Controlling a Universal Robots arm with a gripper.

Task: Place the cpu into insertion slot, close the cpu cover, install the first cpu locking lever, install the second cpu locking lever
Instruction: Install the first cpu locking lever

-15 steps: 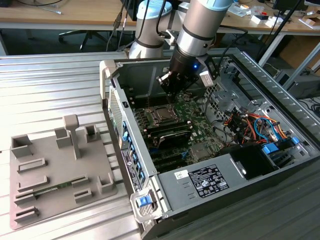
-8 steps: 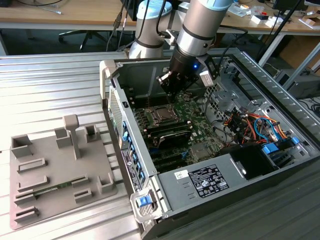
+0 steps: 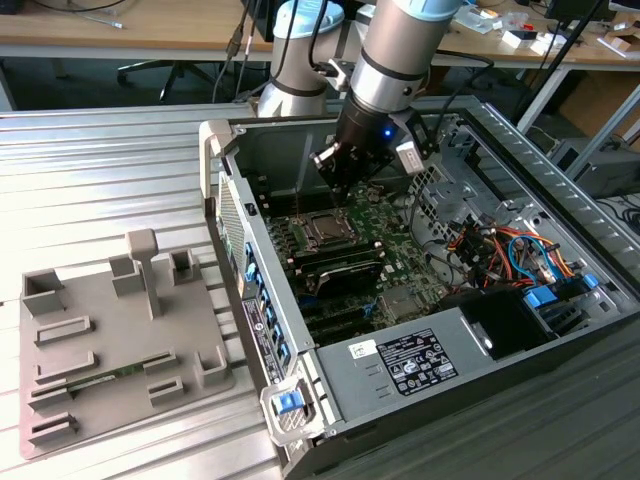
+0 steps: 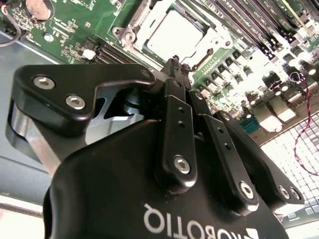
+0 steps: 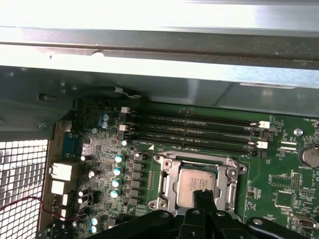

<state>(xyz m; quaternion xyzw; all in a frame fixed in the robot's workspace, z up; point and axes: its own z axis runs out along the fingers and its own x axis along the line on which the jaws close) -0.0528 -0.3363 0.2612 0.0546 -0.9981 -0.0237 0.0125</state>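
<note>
Gripper [image 4: 178, 63] hung inside the open computer case [image 3: 330, 395], just above the socket area of the green motherboard [image 5: 279, 164]. In the second wrist view its two black fingers [image 4: 172, 82] stood pressed together, no gap between the tips, nothing between them. Tips pointed down at one edge of the socket frame.

The cpu [image 5: 195, 186] lay flat in the insertion slot [image 5: 164, 186], pale metal face up, square to the frame; also seen in the second wrist view [image 4: 174, 36]. The cpu cover [image 5: 197, 163] appeared to lie down around the chip, its cut-out centre showing the chip face. Could not tell for certain whether it was fully seated.

Judgement: placing the chip looked done and the cover looked lowered, so the step in hand was most likely the first locking lever. A thin dark bent piece by the socket, close under the fingertips in the second wrist view, may be that lever [image 4: 202, 57]; not certain. Could not tell whether either lever was latched.

Such a move would call for a steady sideways-and-down push with the closed tips against thin wire, keeping off the chip face and the nearby capacitors [image 5: 118, 172].

Farther out: memory slots [image 5: 192, 132] beside the socket, grey fixture tray [image 3: 110, 340] on the table at the exterior view's left, well apart from the case.
</note>
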